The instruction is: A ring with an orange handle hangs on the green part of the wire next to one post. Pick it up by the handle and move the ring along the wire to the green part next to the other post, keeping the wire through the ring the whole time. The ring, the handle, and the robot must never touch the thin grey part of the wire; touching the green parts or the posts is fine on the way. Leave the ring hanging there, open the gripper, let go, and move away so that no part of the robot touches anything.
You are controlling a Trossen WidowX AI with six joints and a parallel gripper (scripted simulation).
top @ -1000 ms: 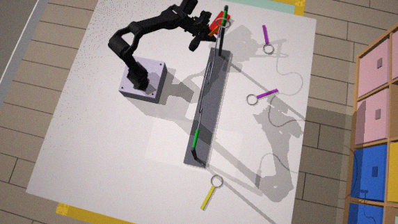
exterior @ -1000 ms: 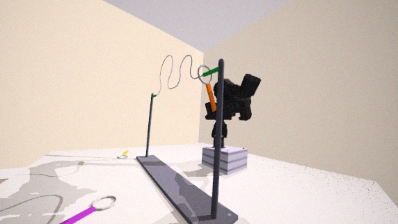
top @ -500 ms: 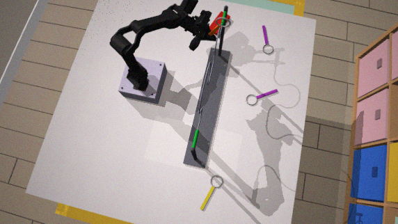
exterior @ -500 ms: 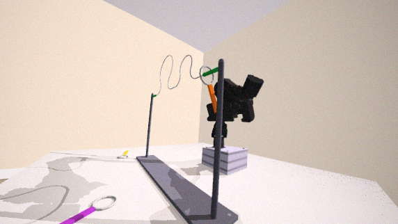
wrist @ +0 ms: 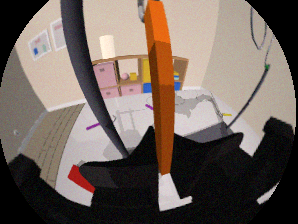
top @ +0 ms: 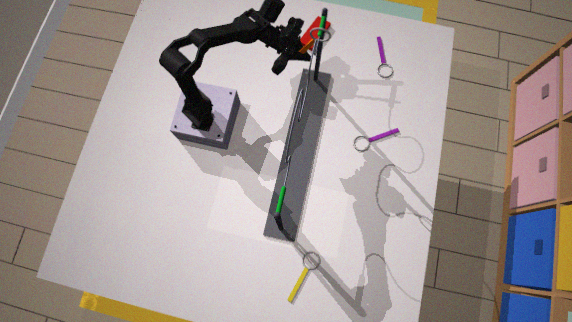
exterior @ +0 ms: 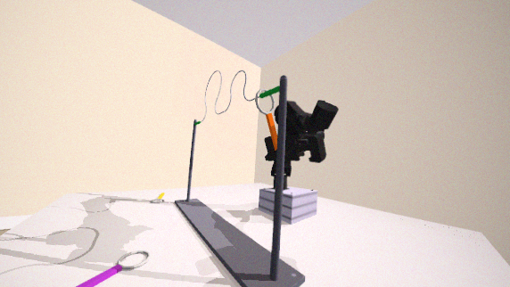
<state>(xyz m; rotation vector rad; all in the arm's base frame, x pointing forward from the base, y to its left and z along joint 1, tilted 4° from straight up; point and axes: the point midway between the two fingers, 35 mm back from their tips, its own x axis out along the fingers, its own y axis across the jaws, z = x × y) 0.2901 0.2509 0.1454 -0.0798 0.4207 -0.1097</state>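
Observation:
The ring point(top: 320, 41) point(exterior: 266, 113) is around the inner end of the green part point(top: 321, 25) point(exterior: 271, 92) beside the near post point(exterior: 279, 187) point(top: 317, 66) point(wrist: 84, 60). Whether it touches the wire is too small to tell. Its orange handle point(top: 306, 47) point(exterior: 271, 127) point(wrist: 163, 95) slants down to my gripper point(top: 303, 53) point(exterior: 275, 148) point(wrist: 153, 128), which is shut on it. The thin grey wire point(exterior: 231, 99) winds away to the other green part point(top: 281, 200) point(exterior: 197, 123) point(wrist: 267, 66) at the far post point(exterior: 192, 162). The ring is mostly out of the wrist view.
The dark base bar point(top: 300, 165) point(exterior: 223, 236) carries both posts. A red block point(top: 309, 37) point(wrist: 81, 180) lies below the gripper. Purple-handled rings lie right of the bar in the top view. A yellow-handled ring point(top: 298, 285) lies beyond the far post.

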